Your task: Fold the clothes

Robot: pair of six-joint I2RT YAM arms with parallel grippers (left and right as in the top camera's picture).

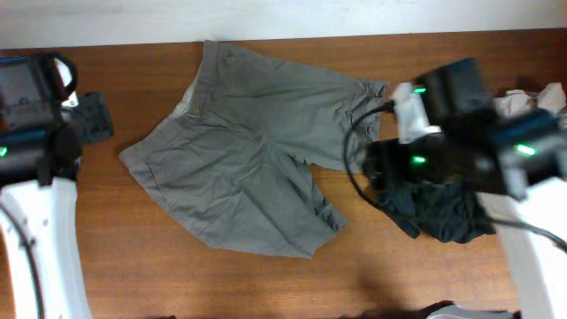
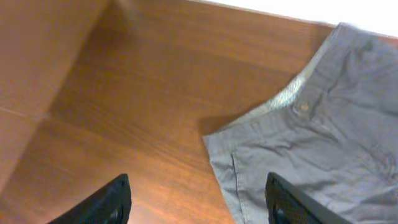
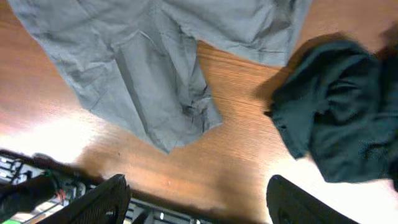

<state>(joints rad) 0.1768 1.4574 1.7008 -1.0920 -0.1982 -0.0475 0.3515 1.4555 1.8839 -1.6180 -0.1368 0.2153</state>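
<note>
Shorts (image 1: 248, 151) are lying spread flat in the overhead view, middle of the tabletop (image 1: 133, 257) and a bit toward the far edge. Waistband (image 1: 177, 102) faces the left edge and the two legs run off toward the right edge, so the long axis goes pretty much left to right. Left arm (image 1: 44, 221) sits by the waist end, right arm (image 1: 532, 239) by the leg hems. A crumpled black garment (image 1: 443, 217) lies under the right arm, just beside the leg ends, and there's a pale cloth (image 1: 532, 97) in the far right corner.

Left wrist view: left hand (image 2: 196, 205) is spread wide with nothing between its fingers, only bare wood. The waist corner with its button is up and to the right of it, near but not touching.

Right wrist view: right hand (image 3: 199, 205) is also wide and empty, hanging over wood between the shorts and the black garment. One leg hem is just ahead on the left, the black garment ahead on the right. My guess is that pile could get snagged if the right hand reaches for the hem.
</note>
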